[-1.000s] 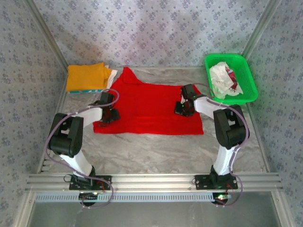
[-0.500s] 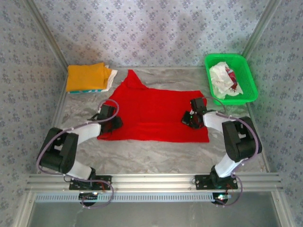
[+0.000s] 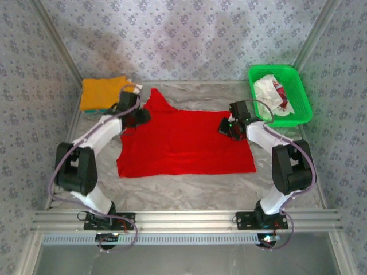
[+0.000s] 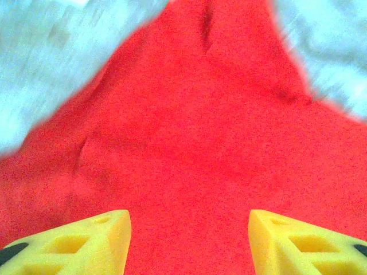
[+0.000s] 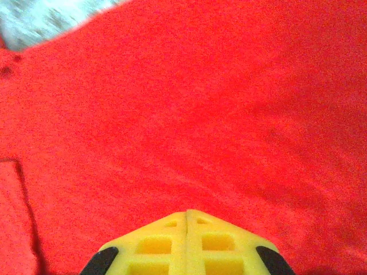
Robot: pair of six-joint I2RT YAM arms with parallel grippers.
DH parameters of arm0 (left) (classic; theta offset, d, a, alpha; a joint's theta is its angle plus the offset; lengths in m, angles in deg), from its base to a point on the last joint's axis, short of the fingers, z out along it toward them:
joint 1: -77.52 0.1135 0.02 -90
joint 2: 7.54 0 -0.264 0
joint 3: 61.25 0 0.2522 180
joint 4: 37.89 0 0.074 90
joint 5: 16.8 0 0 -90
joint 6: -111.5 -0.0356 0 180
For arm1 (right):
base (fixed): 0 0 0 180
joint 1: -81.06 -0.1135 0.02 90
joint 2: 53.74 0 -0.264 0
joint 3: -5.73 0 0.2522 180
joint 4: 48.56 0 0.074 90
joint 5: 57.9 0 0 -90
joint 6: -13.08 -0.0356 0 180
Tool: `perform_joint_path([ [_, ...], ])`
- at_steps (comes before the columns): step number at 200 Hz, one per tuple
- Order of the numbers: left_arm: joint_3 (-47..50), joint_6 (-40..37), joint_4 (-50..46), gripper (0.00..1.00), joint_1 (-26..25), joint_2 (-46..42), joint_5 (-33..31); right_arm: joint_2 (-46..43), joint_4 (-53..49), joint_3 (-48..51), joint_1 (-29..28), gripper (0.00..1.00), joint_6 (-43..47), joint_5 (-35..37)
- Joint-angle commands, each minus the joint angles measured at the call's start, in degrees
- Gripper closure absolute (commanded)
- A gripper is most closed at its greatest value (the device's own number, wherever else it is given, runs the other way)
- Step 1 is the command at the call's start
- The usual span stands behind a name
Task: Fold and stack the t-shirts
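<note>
The red t-shirt [image 3: 183,143] is spread flat in the middle of the tabletop [image 3: 183,189], its lower edge running nearly straight across the frame and one sleeve pointing toward the upper left. The cloth is seen smooth over most of its width, with a few shallow creases near that sleeve.

The left pincer [image 4: 189,226] is held over the shirt's upper left corner, beside the sleeve. In the left wrist view its two yellow fingers [image 4: 97,240] are seen standing well apart, with the red cloth lying below the gap and nothing clamped between them.

The right pincer [image 5: 188,229] is placed on the upper right part of the shirt. In the right wrist view its yellow fingers are seen pressed together, tip to tip, directly over the red cloth; whether a pinch of cloth is caught between them cannot be told.

A folded orange-yellow t-shirt [image 3: 102,93] is found at the upper left of the frame, near the left pincer, with a strip of teal cloth [image 3: 96,110] showing under its lower edge.

At the upper right, a green basket [image 3: 302,98] is set on the tabletop, close beside the red shirt. A crumpled white t-shirt with red marks [image 3: 266,97] is held inside it.
</note>
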Motion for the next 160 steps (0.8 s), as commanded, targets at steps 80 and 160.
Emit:
perform_joint_path([
  [80,-45.83,-6.69,-16.08,0.38,1.09,38.19,2.41,-5.13,-0.96,1.1,0.78,0.74,4.22,0.85],
  [160,-52.63,-5.66,-16.08,0.45,1.09,45.69,2.27,-6.94,-1.03,1.69,3.1,0.73,5.17,-0.04],
])
